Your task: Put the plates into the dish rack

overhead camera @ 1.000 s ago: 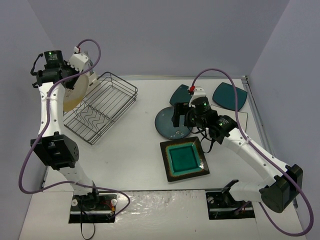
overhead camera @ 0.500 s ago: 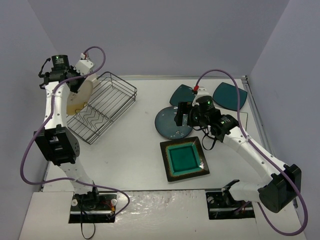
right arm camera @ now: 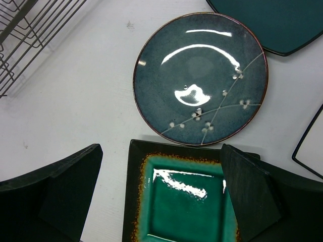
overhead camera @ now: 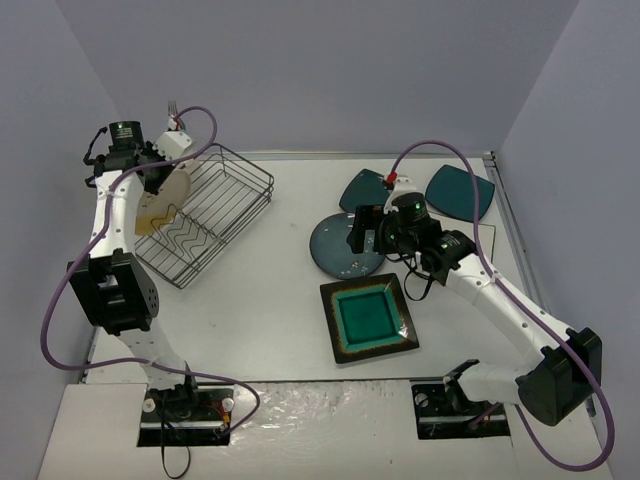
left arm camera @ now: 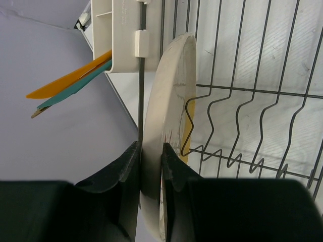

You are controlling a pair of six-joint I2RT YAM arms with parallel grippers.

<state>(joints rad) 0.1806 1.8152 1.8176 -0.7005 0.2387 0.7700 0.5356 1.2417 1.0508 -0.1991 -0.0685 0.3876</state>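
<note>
My left gripper is shut on the rim of the cream-and-tan round plate. It holds the plate on edge over the left end of the black wire dish rack, beside the white caddy. My right gripper is open and empty. It hangs over the near edge of the round grey-blue plate and the far edge of the brown-rimmed teal square plate. Two dark teal plates lie behind them.
The caddy holds an orange and a teal utensil. Purple-grey walls close in the table at the left, back and right. A corner of the rack shows at the top left of the right wrist view.
My left gripper has lowered the cream plate over the rack's left end. My right gripper has hardly moved.
</note>
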